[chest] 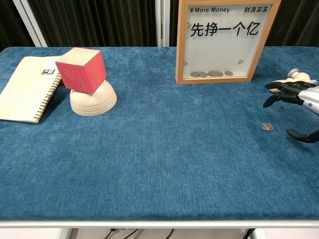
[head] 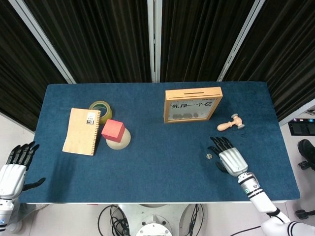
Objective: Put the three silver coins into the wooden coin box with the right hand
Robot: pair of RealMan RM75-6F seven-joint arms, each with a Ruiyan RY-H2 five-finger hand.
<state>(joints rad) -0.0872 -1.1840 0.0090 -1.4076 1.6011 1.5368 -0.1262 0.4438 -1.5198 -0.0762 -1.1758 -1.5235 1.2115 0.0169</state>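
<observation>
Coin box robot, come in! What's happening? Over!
Right hand open beside silver coin, not touching. Left hand open, off-table. Wooden coin box upright, coins inside. Path clear.

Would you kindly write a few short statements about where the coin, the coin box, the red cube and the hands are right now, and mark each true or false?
1. The right hand holds the silver coin. False: the coin lies on the blue table beside its spread fingers.
2. The red cube rests on an upturned cream bowl. True.
3. The wooden coin box lies flat. False: it stands upright.
4. The left hand is off the table's left edge, holding nothing. True.
5. Coins show inside the box. True.
</observation>
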